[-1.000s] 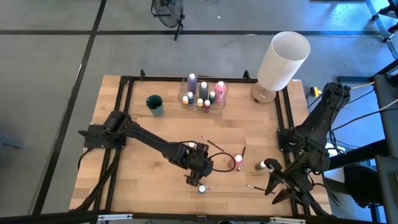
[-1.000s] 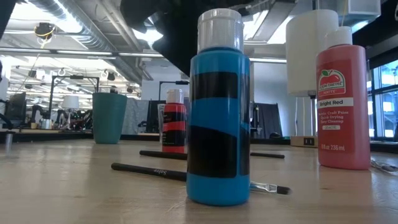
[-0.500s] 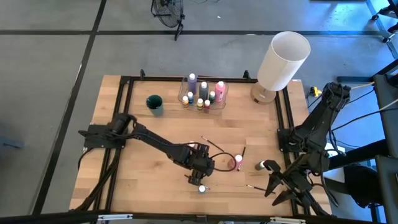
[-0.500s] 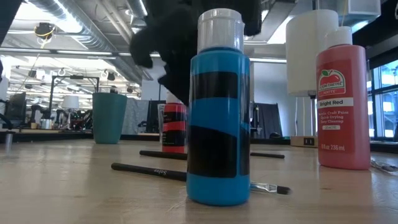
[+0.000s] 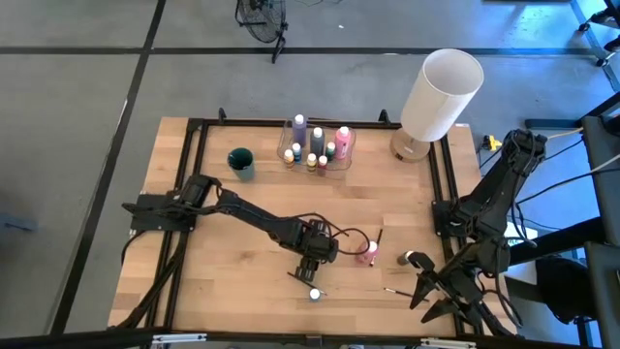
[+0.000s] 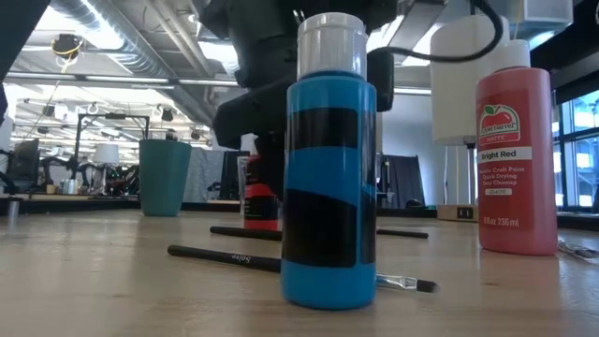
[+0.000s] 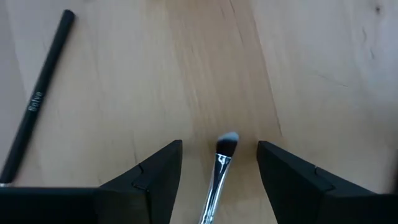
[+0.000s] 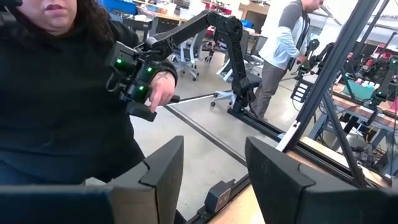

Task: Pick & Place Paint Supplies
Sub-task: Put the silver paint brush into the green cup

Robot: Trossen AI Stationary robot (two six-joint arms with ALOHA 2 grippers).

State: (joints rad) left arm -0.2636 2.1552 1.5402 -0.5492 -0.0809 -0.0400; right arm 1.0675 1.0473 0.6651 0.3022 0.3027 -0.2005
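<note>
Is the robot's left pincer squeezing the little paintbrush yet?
No, in the left wrist view the paintbrush lies on the table between the open left pincer, with gaps on both sides.

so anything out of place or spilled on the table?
No spill visible. Loose supplies are scattered at the table's front: brushes lie at mixed angles, and a pink bottle stands upright. The left gripper is open, straddling a brush tip. The right gripper is above the table's front-right part, open.
</note>
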